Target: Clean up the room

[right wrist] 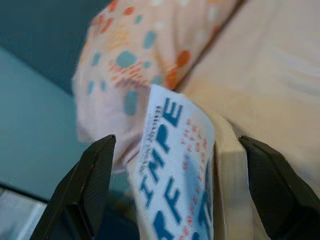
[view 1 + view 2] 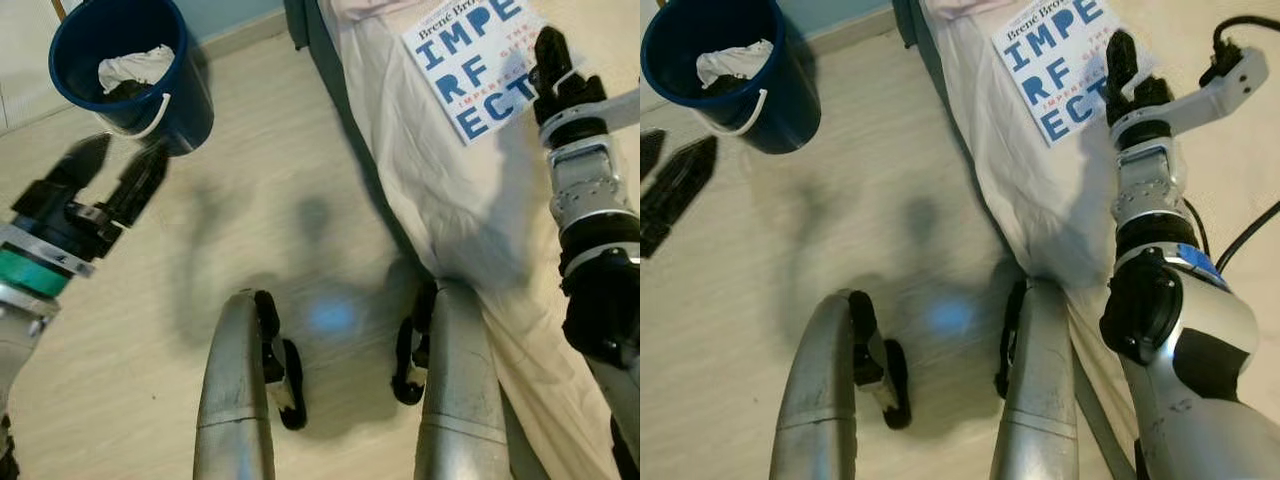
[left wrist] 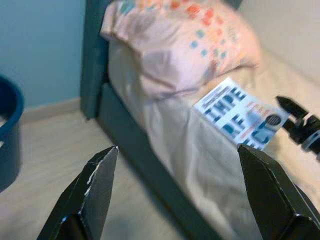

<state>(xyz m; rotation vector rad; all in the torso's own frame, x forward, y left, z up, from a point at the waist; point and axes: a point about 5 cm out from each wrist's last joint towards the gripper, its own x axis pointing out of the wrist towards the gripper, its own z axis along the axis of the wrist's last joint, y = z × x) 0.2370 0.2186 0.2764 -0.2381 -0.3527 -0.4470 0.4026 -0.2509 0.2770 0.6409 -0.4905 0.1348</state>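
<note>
From the head, the book point(image 2: 478, 62) lies flat on the bed point(image 2: 420, 170), the right hand point(image 2: 549, 62) at its edge. Left wrist: the left hand point(image 3: 177, 192) gapes idle. Right wrist: fingers point(image 1: 92, 187) spread astride the book's corner; stiff, light, slick-covered, best pinched at the edge.

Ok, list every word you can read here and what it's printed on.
"Brené Bro…", cut off by the frame edge: top of the book cover on the bed.
"IMPE / RF / ECT", big blue letters: same cover.
"THE GIF…", "IMPERFEC…": small red lines on that cover, only partly readable.
Nothing else carries text.
</note>
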